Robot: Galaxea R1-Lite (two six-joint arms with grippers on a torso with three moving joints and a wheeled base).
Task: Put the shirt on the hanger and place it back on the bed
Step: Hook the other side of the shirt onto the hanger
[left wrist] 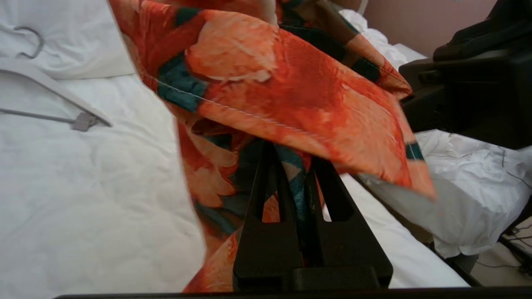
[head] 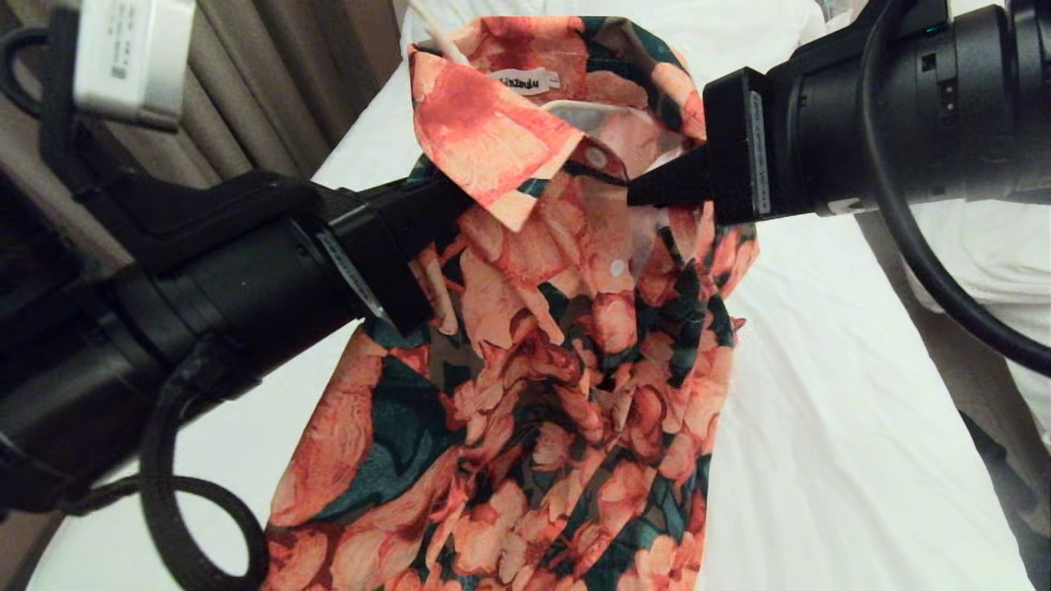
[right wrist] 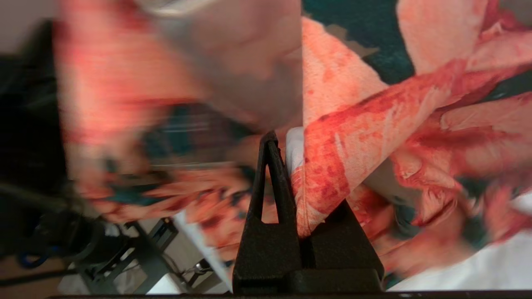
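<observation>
I am holding the shirt (head: 542,328) up over the bed (head: 821,394), and the main risk I am judging is a slip: each claw is pinching only a thin fold near the collar, so any tug between the arms could pull the fabric free and drop it in a heap. The hanger (head: 435,33) is lying on the bed beside the shirt, not inside the neck. The left claw (left wrist: 291,174) is pressed nearly closed on a fold beneath the collar flap. The right claw (right wrist: 286,166) is likewise clamped almost fully together on the shirt's front edge, by the pale inside.
</observation>
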